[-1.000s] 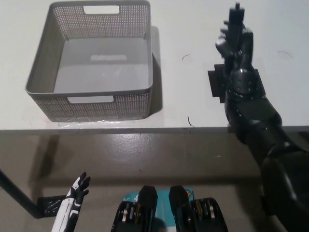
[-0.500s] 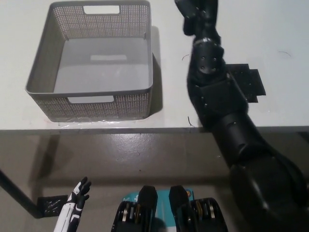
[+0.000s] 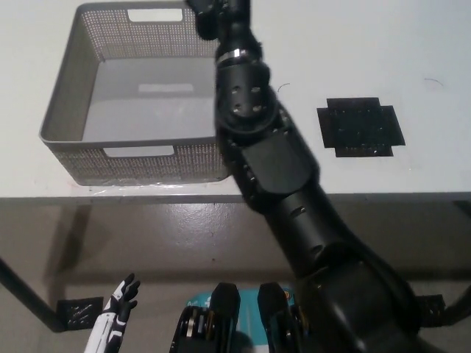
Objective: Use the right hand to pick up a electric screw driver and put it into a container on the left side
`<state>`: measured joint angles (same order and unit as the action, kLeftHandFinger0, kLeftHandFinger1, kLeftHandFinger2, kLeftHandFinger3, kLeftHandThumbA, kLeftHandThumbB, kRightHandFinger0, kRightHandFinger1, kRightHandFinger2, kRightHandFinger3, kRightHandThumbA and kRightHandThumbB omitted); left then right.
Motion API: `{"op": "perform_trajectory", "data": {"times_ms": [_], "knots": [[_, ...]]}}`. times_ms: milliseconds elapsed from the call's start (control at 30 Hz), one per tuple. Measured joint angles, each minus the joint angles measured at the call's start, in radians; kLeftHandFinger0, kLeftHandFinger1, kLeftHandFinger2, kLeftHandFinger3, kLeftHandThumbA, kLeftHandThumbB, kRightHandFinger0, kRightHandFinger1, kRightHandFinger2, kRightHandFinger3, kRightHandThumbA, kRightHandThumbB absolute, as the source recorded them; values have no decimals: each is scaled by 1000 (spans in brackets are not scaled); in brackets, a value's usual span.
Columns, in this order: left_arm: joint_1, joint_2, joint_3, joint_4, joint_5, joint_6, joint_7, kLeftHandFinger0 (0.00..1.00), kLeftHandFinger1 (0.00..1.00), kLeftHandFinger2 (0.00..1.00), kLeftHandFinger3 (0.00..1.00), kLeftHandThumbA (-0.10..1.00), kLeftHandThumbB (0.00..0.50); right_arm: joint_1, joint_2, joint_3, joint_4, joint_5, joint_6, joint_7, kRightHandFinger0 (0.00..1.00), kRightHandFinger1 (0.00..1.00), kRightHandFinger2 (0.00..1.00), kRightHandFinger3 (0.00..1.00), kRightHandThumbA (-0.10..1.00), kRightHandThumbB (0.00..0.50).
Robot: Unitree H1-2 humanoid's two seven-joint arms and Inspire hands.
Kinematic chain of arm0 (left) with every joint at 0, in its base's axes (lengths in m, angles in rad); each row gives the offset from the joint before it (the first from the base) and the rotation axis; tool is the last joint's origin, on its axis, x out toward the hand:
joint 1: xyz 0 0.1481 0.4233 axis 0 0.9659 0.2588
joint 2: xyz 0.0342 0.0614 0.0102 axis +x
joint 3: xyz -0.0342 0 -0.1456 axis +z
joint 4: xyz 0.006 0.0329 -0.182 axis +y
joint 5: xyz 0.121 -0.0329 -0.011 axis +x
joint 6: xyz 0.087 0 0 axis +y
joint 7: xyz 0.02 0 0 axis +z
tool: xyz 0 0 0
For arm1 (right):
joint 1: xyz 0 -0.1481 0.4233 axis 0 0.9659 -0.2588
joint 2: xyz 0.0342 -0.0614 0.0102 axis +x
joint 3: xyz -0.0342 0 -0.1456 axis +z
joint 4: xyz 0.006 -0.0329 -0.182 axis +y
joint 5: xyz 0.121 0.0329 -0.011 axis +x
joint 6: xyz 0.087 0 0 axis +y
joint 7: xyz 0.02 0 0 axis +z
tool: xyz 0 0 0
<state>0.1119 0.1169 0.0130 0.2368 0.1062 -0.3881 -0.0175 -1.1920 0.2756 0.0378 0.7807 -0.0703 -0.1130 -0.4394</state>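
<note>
The white left hand (image 3: 120,305) hangs low at the lower left, below the table edge, its fingers spread and holding nothing. On the white table (image 3: 331,44) stands the grey mesh container (image 3: 62,110), its floor bare as far as the view shows. The black right arm (image 3: 272,162) reaches steeply up across the container's right wall, and the right hand (image 3: 217,15) sits over its far right corner, cut off by the top edge. Its grip cannot be told, and the electric screw driver is not clearly seen, perhaps hidden in that hand. To the right, a black mat (image 3: 360,126) lies flat on the table.
</note>
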Motion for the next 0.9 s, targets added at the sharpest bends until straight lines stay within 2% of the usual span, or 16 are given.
{"op": "perform_trajectory", "data": {"times_ms": [133,267,367,400,467,567,667,733,767,800,833,867,900], "knots": [[0,0,0,0,-1,0,-1,1000,1000,1000,1000,1000,126,-6,34,1,64,1,6,10,0,190,619,684,-100,108],[1,0,-2,-1,0,0,-2,1000,1000,1000,1000,1000,162,-18,46,-6,192,11,2,25,0,181,628,682,-100,110],[5,0,-3,-8,0,1,-2,1000,1000,1000,1000,1000,155,-24,47,-12,302,20,-1,29,0,201,672,668,-100,118],[6,0,-3,-9,0,1,-2,1000,1000,1000,1000,1000,163,-24,47,-16,330,23,-1,30,0,225,715,718,-100,95],[6,0,-4,-13,0,2,-2,1000,1000,1000,1000,1000,153,-25,43,-26,398,28,-2,36,0,232,687,757,-100,96],[6,0,-6,-14,1,2,-2,1000,1000,1000,1000,1000,160,-28,37,-44,459,37,-7,40,0,224,671,750,-100,95],[6,0,-8,-15,4,3,-2,1000,1000,1000,1000,1000,144,-49,31,-63,503,49,-23,45,0,242,688,741,-100,95],[6,0,-9,-15,7,3,-2,1000,1000,1000,1000,1000,125,-55,29,-68,516,52,-28,47,0,281,737,776,-100,127],[6,1,-10,-15,7,3,-2,1000,1000,1000,1000,1000,125,-56,26,-76,526,58,-35,52,0,278,721,778,-97,144],[6,1,-10,-15,7,2,-2,1000,1000,1000,1000,1000,125,-57,25,-78,528,60,-38,55,8,233,612,736,-2,170],[6,1,-10,-15,7,2,-2,1000,1000,1000,1000,1000,118,-57,24,-81,531,63,-40,58,194,301,575,742,120,173],[6,1,-10,-15,7,2,-2,1000,1000,1000,1000,1000,121,-57,23,-84,533,65,-43,63,338,448,718,858,156,175],[6,1,-11,-18,7,2,-2,1000,1000,1000,1000,1000,121,-57,21,-87,534,68,-46,68,332,374,566,760,181,176]]}}
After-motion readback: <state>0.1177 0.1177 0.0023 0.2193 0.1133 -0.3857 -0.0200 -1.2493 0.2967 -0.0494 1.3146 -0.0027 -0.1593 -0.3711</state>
